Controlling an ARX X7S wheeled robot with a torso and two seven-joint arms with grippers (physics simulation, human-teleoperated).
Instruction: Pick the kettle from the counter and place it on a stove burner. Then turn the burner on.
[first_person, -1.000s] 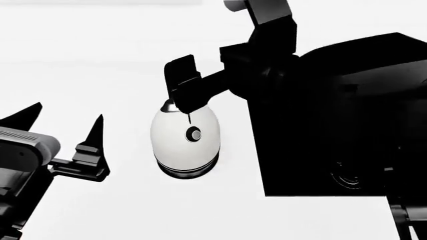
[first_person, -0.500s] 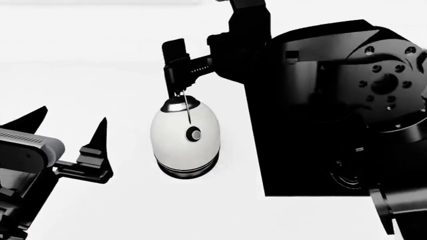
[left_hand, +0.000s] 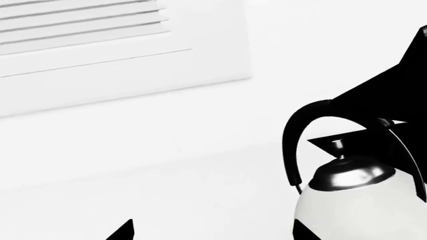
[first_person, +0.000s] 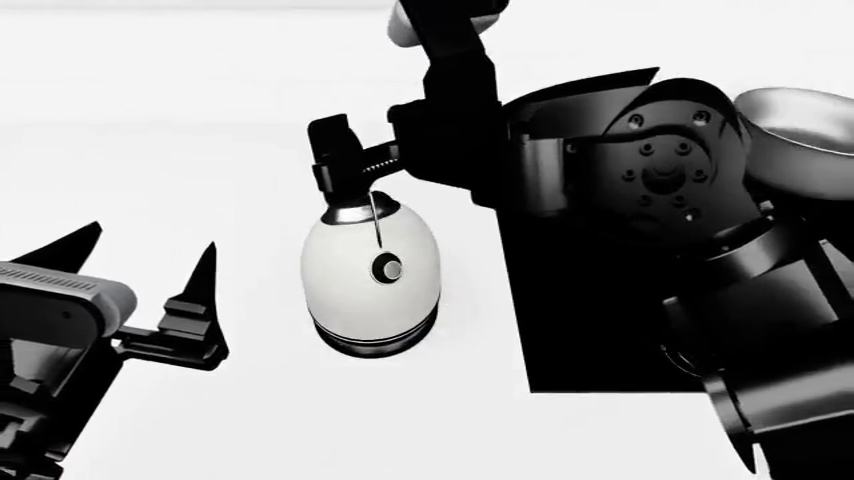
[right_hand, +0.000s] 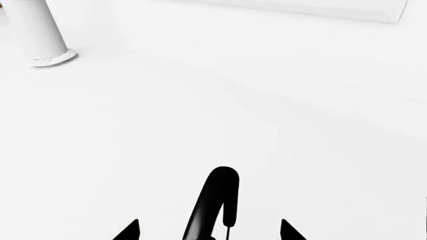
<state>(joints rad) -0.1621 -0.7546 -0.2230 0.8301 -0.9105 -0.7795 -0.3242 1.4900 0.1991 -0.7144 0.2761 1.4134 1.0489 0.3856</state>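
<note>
The white egg-shaped kettle (first_person: 371, 285) stands upright on the white counter (first_person: 187, 120), just left of the black cooktop (first_person: 587, 350). My right gripper (first_person: 347, 180) hangs over the kettle's top. In the right wrist view the black arched handle (right_hand: 213, 205) stands between its open fingertips (right_hand: 127, 231) without touching them. My left gripper (first_person: 147, 285) is open and empty, left of the kettle. The kettle also shows in the left wrist view (left_hand: 360, 205). Part of a burner ring shows faintly on the cooktop.
A grey steel saucepan (first_person: 801, 120) shows at the upper right behind my right arm (first_person: 641, 200). A white cylinder (right_hand: 37, 35) stands on the counter far beyond the kettle. A white louvred panel (left_hand: 87, 35) is on the back wall.
My right arm has swung, its gripper shifting slightly left and back over the kettle's handle, and the saucepan has come into sight. The kettle has not moved. My left gripper has barely drifted.
</note>
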